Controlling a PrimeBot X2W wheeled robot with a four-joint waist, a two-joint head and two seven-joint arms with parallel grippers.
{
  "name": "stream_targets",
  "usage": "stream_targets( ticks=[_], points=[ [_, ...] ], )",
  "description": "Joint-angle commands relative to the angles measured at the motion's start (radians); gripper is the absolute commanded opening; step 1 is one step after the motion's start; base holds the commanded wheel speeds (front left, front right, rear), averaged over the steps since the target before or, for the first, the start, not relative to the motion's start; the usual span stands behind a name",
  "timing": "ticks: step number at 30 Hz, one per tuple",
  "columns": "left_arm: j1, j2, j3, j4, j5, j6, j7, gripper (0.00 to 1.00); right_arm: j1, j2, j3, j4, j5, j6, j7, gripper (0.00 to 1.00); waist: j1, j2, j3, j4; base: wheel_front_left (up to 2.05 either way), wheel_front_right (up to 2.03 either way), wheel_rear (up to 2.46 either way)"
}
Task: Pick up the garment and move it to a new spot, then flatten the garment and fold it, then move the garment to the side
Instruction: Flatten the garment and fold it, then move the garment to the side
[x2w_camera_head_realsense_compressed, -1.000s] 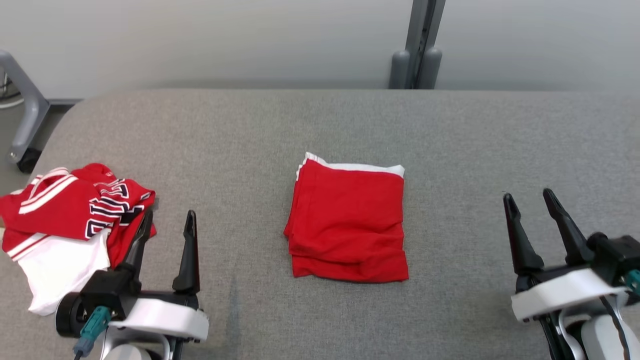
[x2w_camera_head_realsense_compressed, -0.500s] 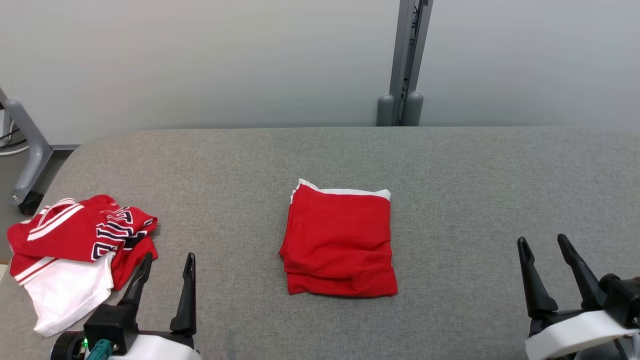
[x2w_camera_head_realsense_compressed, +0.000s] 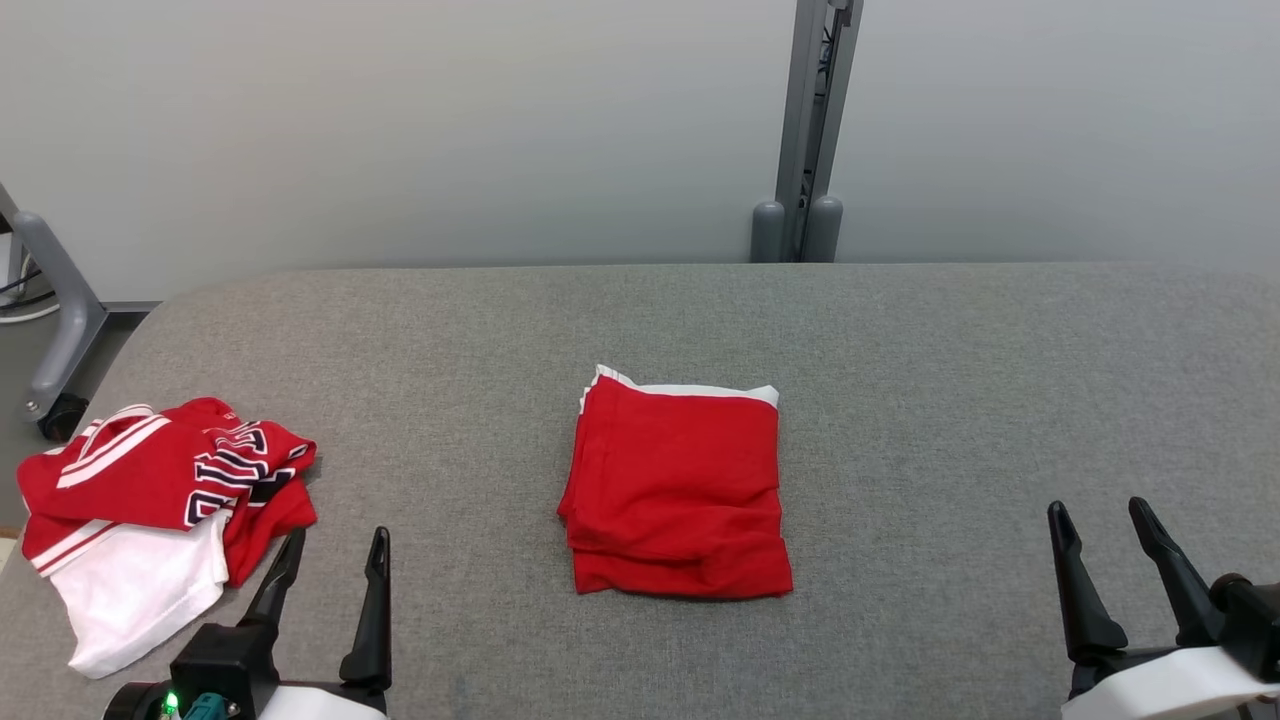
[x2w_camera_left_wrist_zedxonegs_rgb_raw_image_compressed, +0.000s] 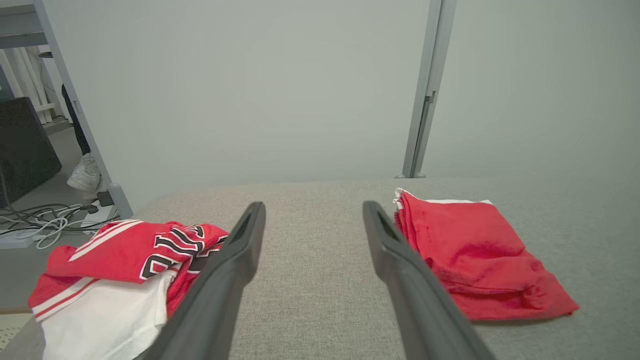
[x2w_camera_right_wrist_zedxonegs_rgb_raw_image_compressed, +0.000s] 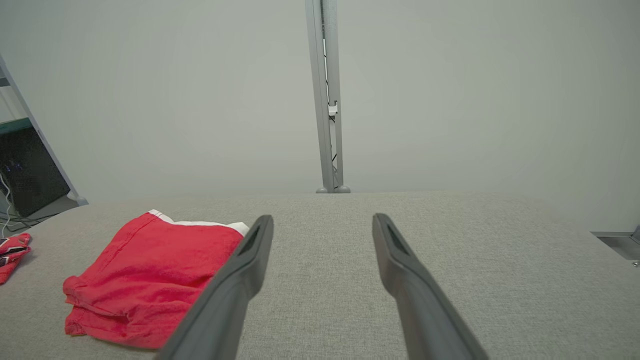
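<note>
A red garment (x2w_camera_head_realsense_compressed: 678, 490) with a white edge lies folded into a neat rectangle in the middle of the grey table (x2w_camera_head_realsense_compressed: 900, 340); it also shows in the left wrist view (x2w_camera_left_wrist_zedxonegs_rgb_raw_image_compressed: 475, 255) and the right wrist view (x2w_camera_right_wrist_zedxonegs_rgb_raw_image_compressed: 155, 275). A second garment, a crumpled red and white jersey (x2w_camera_head_realsense_compressed: 150, 510) with dark lettering, sits at the table's left end (x2w_camera_left_wrist_zedxonegs_rgb_raw_image_compressed: 125, 260). My left gripper (x2w_camera_head_realsense_compressed: 338, 537) stands open just right of the jersey, touching nothing (x2w_camera_left_wrist_zedxonegs_rgb_raw_image_compressed: 313, 205). My right gripper (x2w_camera_head_realsense_compressed: 1097, 507) is open over bare table far to the right (x2w_camera_right_wrist_zedxonegs_rgb_raw_image_compressed: 322, 217).
A grey post (x2w_camera_head_realsense_compressed: 805, 130) rises behind the table's far edge against a pale wall. A wheeled frame leg (x2w_camera_head_realsense_compressed: 55, 340) stands off the left end, with cables (x2w_camera_left_wrist_zedxonegs_rgb_raw_image_compressed: 35, 225) and a person's shoe (x2w_camera_left_wrist_zedxonegs_rgb_raw_image_compressed: 85, 172) on the floor beyond.
The head view has tilted up, so more wall shows and the table sits lower. Both grippers have drawn back toward the bottom edge, still open. Neither garment has moved on the table.
</note>
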Motion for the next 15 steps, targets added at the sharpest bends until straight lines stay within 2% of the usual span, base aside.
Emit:
stream_targets(
  ticks=[1,15],
  points=[
    [0.002,0.007,0.005,-0.004,-0.004,0.003,0.0,1.0,0.005,0.0,-0.006,-0.009,-0.001,0.0,0.004,1.0,0.0,-0.0001,0.001,0.0,0.0,0.0,0.0],
    [-0.019,0.008,-0.01,-0.006,-0.005,0.007,0.003,1.0,-0.005,0.008,-0.002,-0.004,-0.003,0.0,0.011,1.0,0.0,-0.0001,0.007,-0.002,0.0,0.0,0.0]
  ],
)
